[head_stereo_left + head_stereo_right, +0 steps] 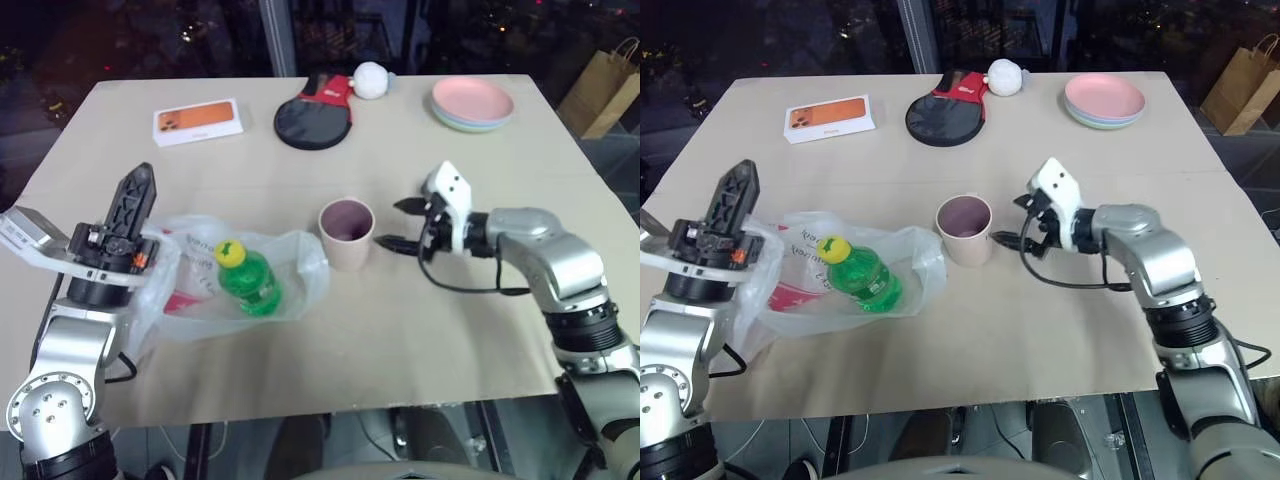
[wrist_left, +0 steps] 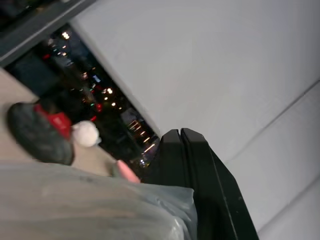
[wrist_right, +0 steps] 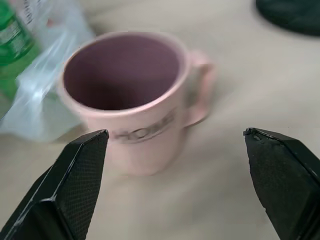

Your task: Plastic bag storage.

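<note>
While the right gripper (image 1: 397,225) stands with its two black fingers spread wide and empty just beside the pale pink ceramic mug (image 1: 346,233), the left gripper (image 1: 133,199), fingers pressed together, pinches an edge of the thin translucent white plastic bag (image 1: 285,262) with red print. That bag lies crumpled on the beige table (image 1: 400,330), touching the mug, with a green plastic bottle (image 1: 246,280), yellow-capped, lying inside it.
</note>
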`<move>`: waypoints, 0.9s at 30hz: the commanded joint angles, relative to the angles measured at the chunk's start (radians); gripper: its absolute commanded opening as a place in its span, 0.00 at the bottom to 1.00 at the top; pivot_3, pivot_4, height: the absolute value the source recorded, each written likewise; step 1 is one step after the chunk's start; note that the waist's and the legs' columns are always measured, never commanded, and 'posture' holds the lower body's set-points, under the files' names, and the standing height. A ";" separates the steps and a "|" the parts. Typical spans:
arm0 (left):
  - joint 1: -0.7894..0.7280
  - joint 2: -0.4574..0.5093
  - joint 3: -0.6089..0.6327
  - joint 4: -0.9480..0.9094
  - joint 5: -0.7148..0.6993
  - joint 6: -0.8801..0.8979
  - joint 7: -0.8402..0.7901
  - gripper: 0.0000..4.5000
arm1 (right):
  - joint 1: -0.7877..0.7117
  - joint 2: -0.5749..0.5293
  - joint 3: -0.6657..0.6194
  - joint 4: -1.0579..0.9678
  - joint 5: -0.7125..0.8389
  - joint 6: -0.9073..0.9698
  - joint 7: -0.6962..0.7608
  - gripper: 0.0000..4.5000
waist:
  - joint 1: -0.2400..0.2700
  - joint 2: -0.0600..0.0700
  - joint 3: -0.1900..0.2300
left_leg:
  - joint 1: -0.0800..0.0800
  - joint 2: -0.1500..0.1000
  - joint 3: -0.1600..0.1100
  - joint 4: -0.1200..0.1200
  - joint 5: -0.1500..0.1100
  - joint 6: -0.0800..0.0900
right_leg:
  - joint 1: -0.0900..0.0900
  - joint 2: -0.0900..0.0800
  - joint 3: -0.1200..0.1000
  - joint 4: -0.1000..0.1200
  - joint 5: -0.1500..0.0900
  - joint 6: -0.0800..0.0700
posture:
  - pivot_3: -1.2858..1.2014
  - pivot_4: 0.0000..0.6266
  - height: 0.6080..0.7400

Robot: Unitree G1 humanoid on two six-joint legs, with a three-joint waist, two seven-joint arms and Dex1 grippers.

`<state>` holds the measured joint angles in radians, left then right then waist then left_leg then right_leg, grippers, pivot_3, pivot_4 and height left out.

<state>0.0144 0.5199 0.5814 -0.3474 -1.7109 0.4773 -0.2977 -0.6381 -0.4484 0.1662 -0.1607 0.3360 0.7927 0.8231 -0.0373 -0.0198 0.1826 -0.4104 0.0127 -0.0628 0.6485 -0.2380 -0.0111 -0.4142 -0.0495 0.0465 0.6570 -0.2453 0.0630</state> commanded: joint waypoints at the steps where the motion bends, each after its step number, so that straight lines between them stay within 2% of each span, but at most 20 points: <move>1: -0.001 0.027 0.047 0.006 0.007 0.021 -0.033 0.00 | -0.037 0.055 -0.051 -0.014 0.014 0.041 -0.099 0.98 | 0.000 0.000 0.000 | 0.000 0.000 0.000 0.000 0.000 0.000 | 0.000 0.000 0.000 0.000 0.000 0.000 | 0.52 0.24 1.00; 11: -0.018 0.009 0.050 -0.015 0.012 0.039 -0.025 0.00 | -0.124 0.108 -0.149 0.052 0.108 0.189 -0.176 0.98 | 0.002 0.000 0.000 | -0.001 0.000 -0.001 0.000 0.000 0.000 | 0.000 0.000 -0.001 0.000 0.000 0.000 | 0.52 0.24 1.00; 19: 0.004 -0.015 0.056 -0.051 0.013 0.038 -0.015 0.00 | -0.180 0.107 -0.016 0.119 0.033 0.195 -0.190 0.98 | -0.001 0.000 0.000 | -0.001 0.000 -0.001 0.000 0.000 0.000 | -0.001 0.000 -0.001 0.000 0.000 0.000 | 0.52 0.24 1.00; 22: 0.006 -0.017 0.057 -0.065 0.008 0.037 -0.004 0.00 | -0.205 0.144 -0.043 0.152 0.043 0.194 -0.220 0.98 | -0.001 0.000 0.000 | -0.002 0.000 -0.001 0.000 0.000 0.000 | -0.001 0.000 -0.001 0.000 0.000 0.000 | 0.52 0.24 1.00; 27: 0.012 -0.019 0.060 -0.068 0.008 0.039 -0.006 0.00 | -0.237 0.084 -0.056 0.185 0.018 0.164 -0.198 0.98 | 0.002 0.000 0.000 | -0.002 0.000 -0.002 0.001 0.000 0.000 | -0.001 -0.001 -0.002 0.000 0.000 0.000 | 0.52 0.24 1.00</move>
<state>0.0182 0.4999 0.6175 -0.3810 -1.6924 0.5175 -0.2999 -0.8568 -0.3389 0.1425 0.0301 0.3584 0.9796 0.6108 -0.0354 -0.0199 0.1825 -0.4124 0.0123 -0.0645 0.6491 -0.2380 -0.0112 -0.4150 -0.0500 0.0448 0.6569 -0.2452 0.0627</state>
